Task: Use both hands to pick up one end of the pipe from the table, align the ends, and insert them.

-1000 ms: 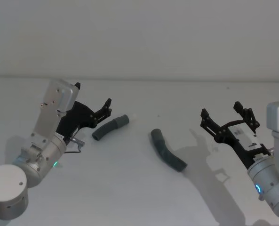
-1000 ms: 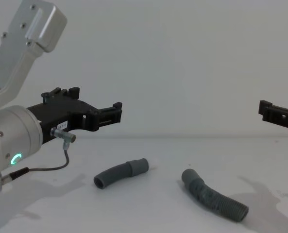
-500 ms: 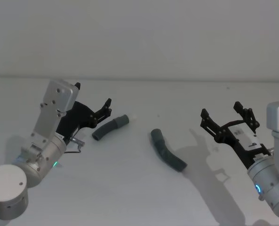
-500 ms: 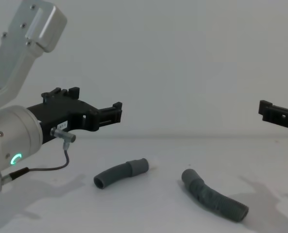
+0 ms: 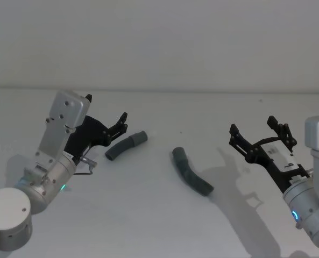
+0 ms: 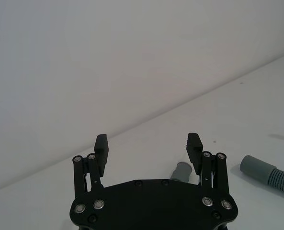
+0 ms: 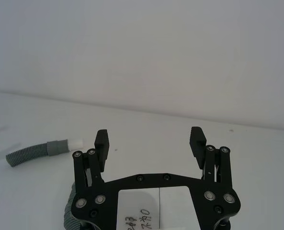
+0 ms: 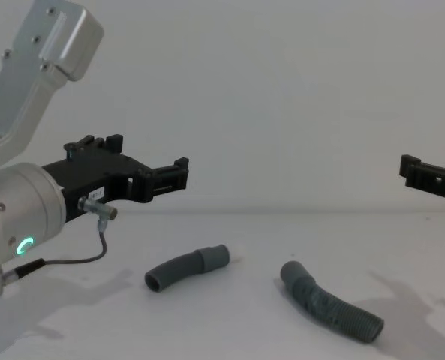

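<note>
Two dark-grey ribbed pieces of the pipe lie on the white table (image 5: 148,215). The shorter piece (image 5: 126,145) (image 8: 184,268) has its smooth cuff (image 5: 141,136) (image 6: 181,171) pointing right. The longer piece (image 5: 192,172) (image 8: 329,303) lies to its right, its cuff (image 5: 178,154) (image 6: 257,167) nearest the short piece. My left gripper (image 5: 106,108) (image 8: 143,159) (image 6: 148,148) hovers open just left of and above the shorter piece, touching nothing. Farther right of the longer piece, my right gripper (image 5: 252,124) (image 7: 150,141) is raised and open, holding nothing; its tip (image 8: 411,172) enters the chest view from the right.
A small white bit (image 7: 77,143) lies against the shorter piece's cuff. A thin grey cable (image 8: 94,251) loops under the left wrist. The pale wall (image 5: 159,43) rises behind the table's far edge. Bare table lies between and in front of the two pieces.
</note>
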